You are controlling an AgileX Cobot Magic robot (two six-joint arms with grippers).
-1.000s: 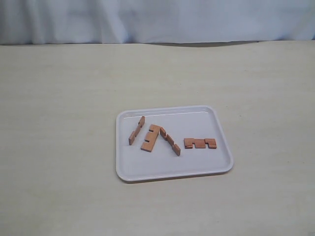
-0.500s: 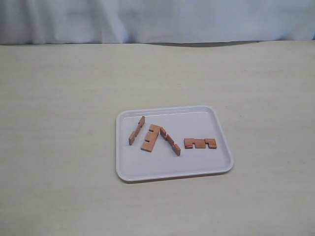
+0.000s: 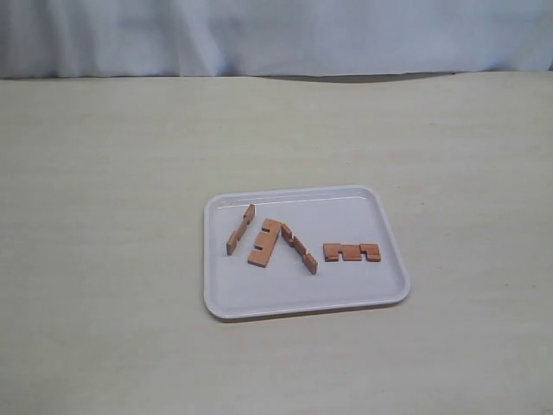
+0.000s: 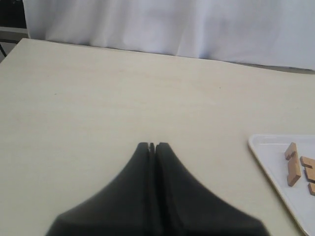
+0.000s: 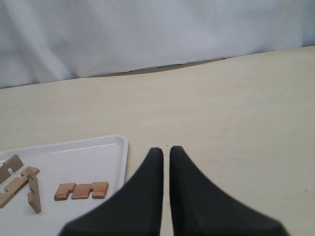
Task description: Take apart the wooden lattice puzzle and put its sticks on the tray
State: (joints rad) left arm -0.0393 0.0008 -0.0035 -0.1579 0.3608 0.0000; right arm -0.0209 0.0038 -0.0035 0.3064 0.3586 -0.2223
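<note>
The wooden lattice puzzle is no longer interlocked; its sticks lie loose on the white tray (image 3: 302, 309) at mid-table. From left to right they are a slanted stick (image 3: 240, 229), a wider flat one (image 3: 264, 242), another slanted one (image 3: 299, 248) and a flat notched one (image 3: 352, 252). Neither gripper shows in the exterior view. My left gripper (image 4: 152, 145) is shut and empty over bare table, with the tray's corner (image 4: 266, 157) and a stick (image 4: 292, 164) off to one side. My right gripper (image 5: 166, 150) is shut on nothing well above the table, away from the tray and the notched stick (image 5: 81, 190).
A beige wooden tabletop (image 3: 104, 173) surrounds the tray on every side. A pale blue-white cloth backdrop (image 3: 276, 35) hangs along the table's far edge. A dark object (image 4: 11, 12) shows at one corner of the left wrist view.
</note>
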